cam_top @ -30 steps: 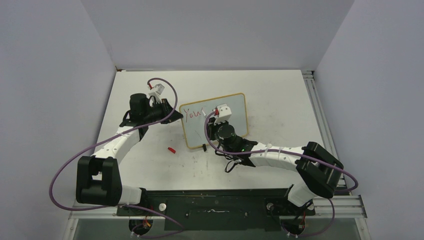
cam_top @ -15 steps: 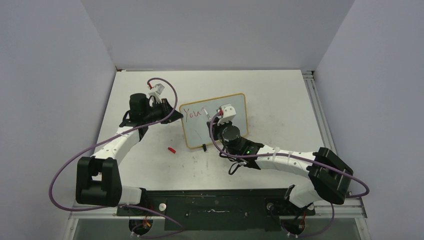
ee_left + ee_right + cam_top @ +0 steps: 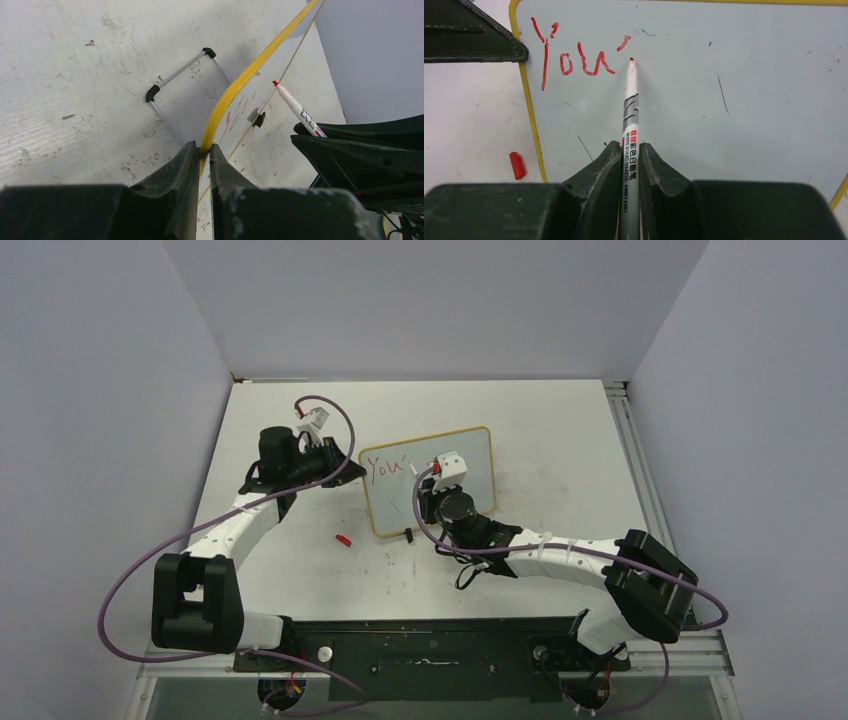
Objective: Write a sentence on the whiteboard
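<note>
Your left gripper (image 3: 202, 148) has its jaws clenched on the yellow frame at the left edge of the whiteboard (image 3: 734, 110). That's the brace: the board stands tilted on its wire stand (image 3: 180, 75) near the middle of the desk (image 3: 560, 440), between the two arms, and would likely skid or tip back under pen pressure without it. Your right gripper (image 3: 629, 150) has its jaws grasping the marker (image 3: 630, 100) mid-barrel, nib forward and in line with the wrist camera, so you get a straight look at the tip against the surface. The sentence (image 3: 574, 60) reads "You'" in red so far, in the board's top-left corner, close to the bracing jaws. The nib sits just right of the "u", below the apostrophe stroke. I can't tell from either wrist view whether it's touching the surface or just off it. The red cap (image 3: 517, 165) lies on the desk just outside the board's lower-left corner, apart from both arms and out of the stroke path. My read is you're on the first word with "re" next, and most of the text is not yet written. There's plenty of blank board to the right and below. One risk: the brace holds one edge only, so strokes far to the right could pivot the board. Go light on pressure there.
</note>
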You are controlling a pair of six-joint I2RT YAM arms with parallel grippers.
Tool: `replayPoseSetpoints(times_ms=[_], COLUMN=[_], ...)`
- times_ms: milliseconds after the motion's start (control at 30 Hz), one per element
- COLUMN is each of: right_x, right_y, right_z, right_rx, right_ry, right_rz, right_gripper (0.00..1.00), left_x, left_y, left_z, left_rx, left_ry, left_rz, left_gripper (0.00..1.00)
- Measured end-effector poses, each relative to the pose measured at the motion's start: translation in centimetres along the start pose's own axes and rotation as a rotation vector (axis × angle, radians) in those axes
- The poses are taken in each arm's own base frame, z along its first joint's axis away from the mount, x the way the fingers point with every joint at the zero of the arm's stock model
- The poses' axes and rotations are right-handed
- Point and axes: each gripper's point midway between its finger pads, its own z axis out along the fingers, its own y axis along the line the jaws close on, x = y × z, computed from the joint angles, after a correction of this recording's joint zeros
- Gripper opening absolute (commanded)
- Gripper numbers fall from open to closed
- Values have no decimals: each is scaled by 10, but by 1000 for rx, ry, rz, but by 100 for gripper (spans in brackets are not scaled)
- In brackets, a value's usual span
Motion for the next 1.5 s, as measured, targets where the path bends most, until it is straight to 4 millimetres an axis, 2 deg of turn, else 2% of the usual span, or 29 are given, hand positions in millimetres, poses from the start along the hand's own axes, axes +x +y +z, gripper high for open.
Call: replayPoseSetpoints(times_ms=[167,1500], right_x=[7,13], right_y=[-1,-10], right_z=[3,7], right_rx=[4,31], right_ry=[17,22], right_rz=[-9,18], right_gripper=[5,5], left_x=[0,-1], left_y=[0,1], left_z=[0,0], left_rx=[0,-4], left_ry=[0,-2], left_rz=[0,0], left_gripper=[0,0])
